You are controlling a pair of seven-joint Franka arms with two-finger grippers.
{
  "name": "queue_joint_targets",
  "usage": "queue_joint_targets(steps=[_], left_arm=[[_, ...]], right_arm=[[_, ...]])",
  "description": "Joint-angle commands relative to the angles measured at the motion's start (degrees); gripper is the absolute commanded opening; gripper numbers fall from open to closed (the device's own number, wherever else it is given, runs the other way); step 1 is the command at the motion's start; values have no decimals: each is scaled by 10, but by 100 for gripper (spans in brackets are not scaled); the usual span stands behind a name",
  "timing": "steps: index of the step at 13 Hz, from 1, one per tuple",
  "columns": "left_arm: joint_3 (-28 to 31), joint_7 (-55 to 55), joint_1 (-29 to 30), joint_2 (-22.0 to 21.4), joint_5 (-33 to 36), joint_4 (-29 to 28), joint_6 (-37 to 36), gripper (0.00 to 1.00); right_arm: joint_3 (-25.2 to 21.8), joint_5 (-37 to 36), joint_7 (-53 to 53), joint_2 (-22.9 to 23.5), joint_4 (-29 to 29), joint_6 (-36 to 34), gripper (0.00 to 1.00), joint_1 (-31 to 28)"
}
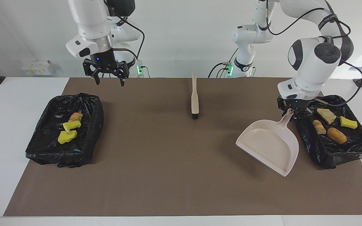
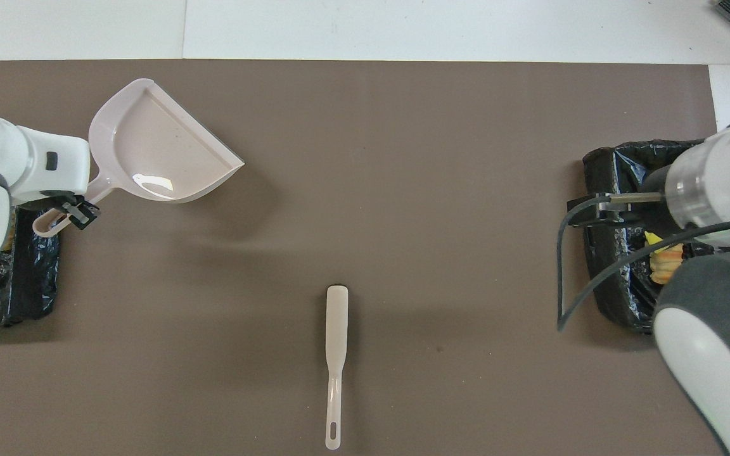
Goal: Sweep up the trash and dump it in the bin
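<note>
Sweeping all but done: the left gripper (image 1: 294, 112) clamps the handle of the beige plastic dustpan (image 1: 269, 145), held tilted over the brown table mat (image 1: 168, 175) just beside the black-lined bin at the left arm's end of the table (image 1: 357, 150). The pan's scoop shows bare in both the facing and overhead views, which suggests its load has already been tipped out.

The trash now lies inside the bins. In that bin sit a yellow sponge piece (image 1: 326, 115) and three tan and orange-brown bread-like chunks (image 1: 336, 135). The second black-lined bin, at the right arm's end (image 1: 42, 147), holds two more yellow sponge pieces (image 1: 68, 131) and an orange-brown chunk (image 1: 75, 117).

No scraps are visible on the mat itself. The beige long-handled brush (image 1: 195, 99) lies alone mid-table, bristles pointing away from the robots. The right gripper (image 1: 108, 73) waits in the air near its own bin, fingers spread wide and empty. By the look of it, only setting down the dustpan remains.
</note>
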Motion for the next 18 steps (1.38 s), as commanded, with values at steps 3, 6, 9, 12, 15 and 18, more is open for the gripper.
queue_joint_targets(steps=[3,6,9,12,15,18], left_arm=[[12,-172,-117,52,-41,23,60,0],[12,-311,-186,83,-64,47,72,0],[12,-411,-225,118,-69,62,93,0],[13,-469,-244,147,-61,89,100,0],[16,-480,-236,116,-61,77,78,99],[21,-475,-202,84,-60,77,48,100]], right_arm=[[-65,2,-69,-49,-42,-15,100,8],[-65,5,-69,-48,-42,-12,100,1],[-65,11,-70,-45,-41,-12,100,-1],[-65,37,-76,-46,-42,-31,100,0],[-64,39,-77,-47,-41,-35,100,1],[-60,39,-73,-47,-41,-40,100,2]])
